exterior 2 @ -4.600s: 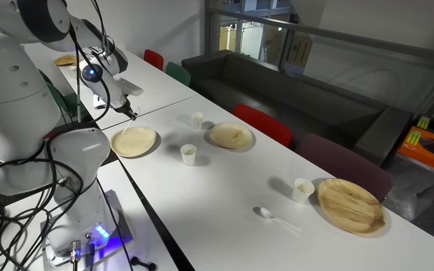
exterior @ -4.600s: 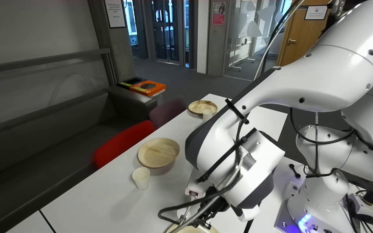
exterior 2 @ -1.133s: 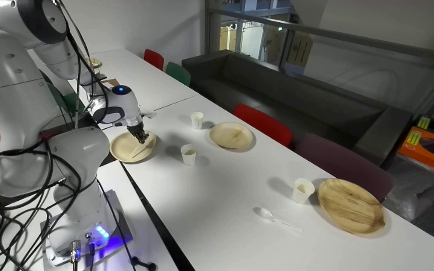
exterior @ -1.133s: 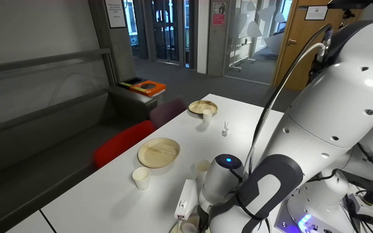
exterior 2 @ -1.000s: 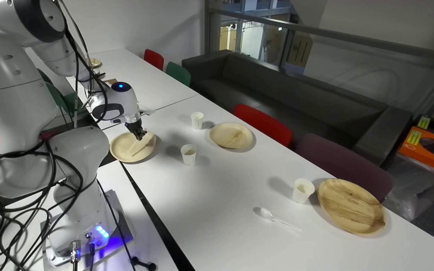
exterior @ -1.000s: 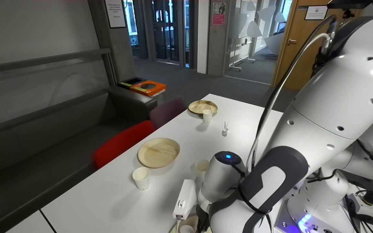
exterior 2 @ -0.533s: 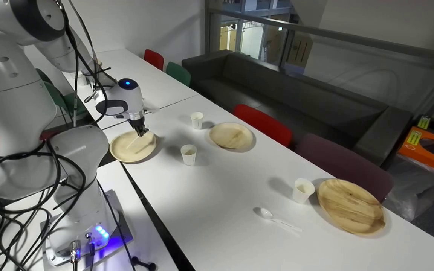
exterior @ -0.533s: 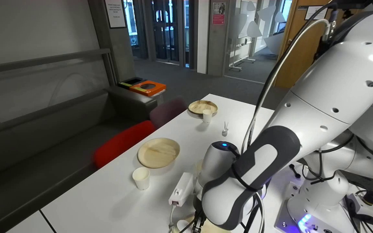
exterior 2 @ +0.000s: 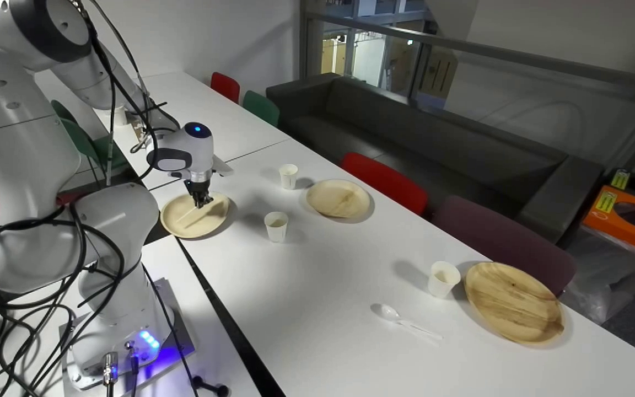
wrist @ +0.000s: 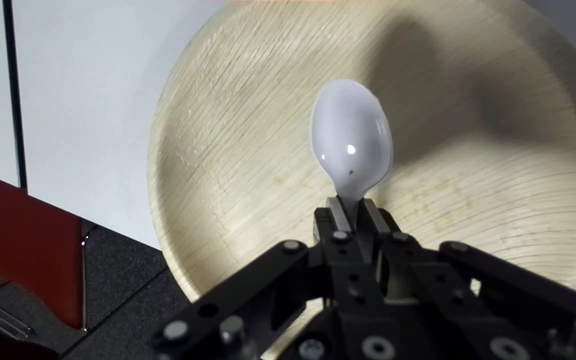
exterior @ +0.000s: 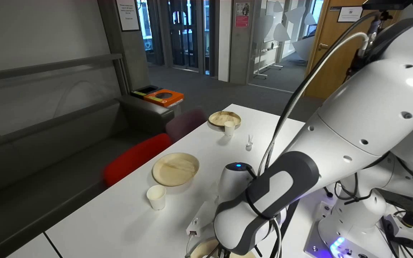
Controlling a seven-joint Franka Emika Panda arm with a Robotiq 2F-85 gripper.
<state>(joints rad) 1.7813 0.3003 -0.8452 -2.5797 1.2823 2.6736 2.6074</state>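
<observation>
In the wrist view my gripper (wrist: 352,204) is shut on the neck of a white plastic spoon (wrist: 350,132). The spoon's bowl sticks out beyond the fingertips, and its shadow falls to one side on the plate below. Much of its handle is hidden by the fingers. Beneath lies a round pale wooden plate (wrist: 203,150). Seen in an exterior view, the gripper (exterior 2: 202,202) points down over this plate (exterior 2: 171,216). Elsewhere the arm covers most of the gripper, and only part of the plate (exterior: 203,247) shows.
Paper cups stand nearby, one (exterior 2: 276,227) right of the plate and another (exterior 2: 288,176) farther back. A second plate (exterior 2: 338,198) lies beyond. Toward the table's far end are another spoon (exterior 2: 400,321), a cup (exterior 2: 443,279) and a plate (exterior 2: 513,302). Red chair (exterior: 136,157) borders the table.
Several seconds ago the gripper was tilted at the plate's far edge; it has since swung over the plate, pointing down. In the last half second it has dipped slightly, still gripping the spoon.
</observation>
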